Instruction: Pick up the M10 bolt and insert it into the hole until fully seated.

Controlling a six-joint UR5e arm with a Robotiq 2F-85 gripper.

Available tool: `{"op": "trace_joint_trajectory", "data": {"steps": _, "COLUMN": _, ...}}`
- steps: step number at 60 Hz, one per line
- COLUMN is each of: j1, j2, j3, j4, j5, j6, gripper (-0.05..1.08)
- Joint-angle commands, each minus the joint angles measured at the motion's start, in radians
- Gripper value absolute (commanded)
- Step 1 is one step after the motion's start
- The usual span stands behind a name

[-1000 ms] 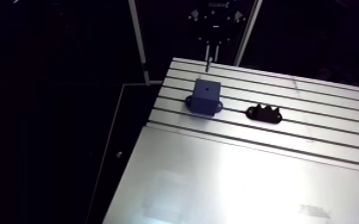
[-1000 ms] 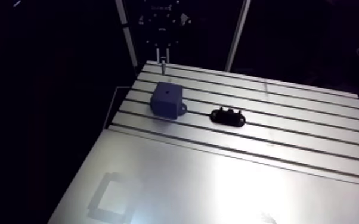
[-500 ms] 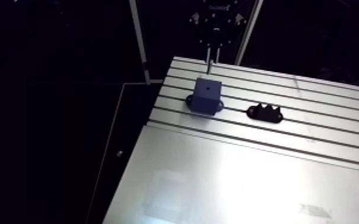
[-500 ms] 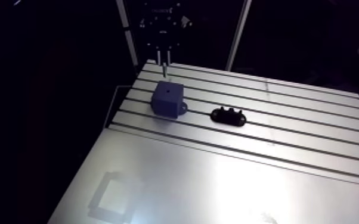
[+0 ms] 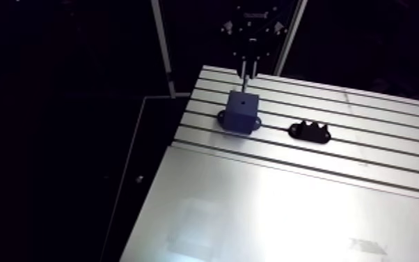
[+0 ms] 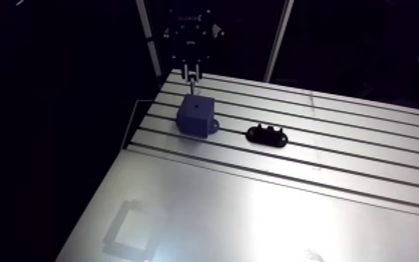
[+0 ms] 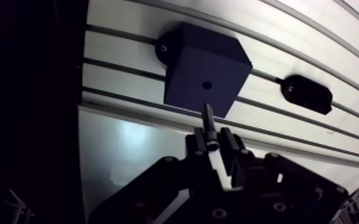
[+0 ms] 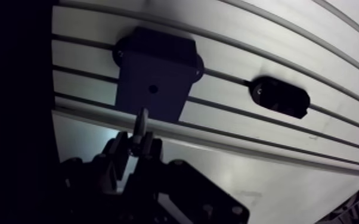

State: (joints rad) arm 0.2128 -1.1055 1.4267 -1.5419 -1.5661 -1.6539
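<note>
Jaws narrow, clamped on the M10 bolt (image 7: pixel 207 117), held shank-down from the gripper (image 7: pixel 214 140). Bolt tip hangs over the dark block (image 7: pixel 203 65), just short of its hole (image 7: pixel 206 85), not entered. Pale lettering on the gripper body is unreadable. A black scalloped holder (image 7: pixel 309 94) lies apart on the slotted table (image 7: pixel 128 65), nothing between.

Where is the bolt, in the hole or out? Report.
Out: the gripper holds the bolt, tip short of the hole in the block.
</note>
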Motion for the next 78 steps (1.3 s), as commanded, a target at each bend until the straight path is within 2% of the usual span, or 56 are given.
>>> {"op": "trace_joint_trajectory", "data": {"steps": 1, "j1": 0.0, "j2": 0.0, "j3": 0.015, "j4": -0.002, "j5": -0.004, "j6": 0.007, "gripper": 1.08}}
{"op": "trace_joint_trajectory", "data": {"steps": 10, "j1": 0.0, "j2": 0.0, "j3": 0.019, "j4": -0.005, "j5": -0.02, "j6": 0.018, "gripper": 1.08}}
{"op": "trace_joint_trajectory", "data": {"steps": 18, "j1": 0.003, "j2": 0.002, "j3": 0.019, "j4": -0.015, "j5": -0.025, "j6": 0.018, "gripper": 1.08}}
{"op": "trace_joint_trajectory", "data": {"steps": 78, "j1": 0.01, "j2": 0.025, "j3": 0.019, "j4": -0.04, "j5": -0.025, "j6": 0.018, "gripper": 1.08}}
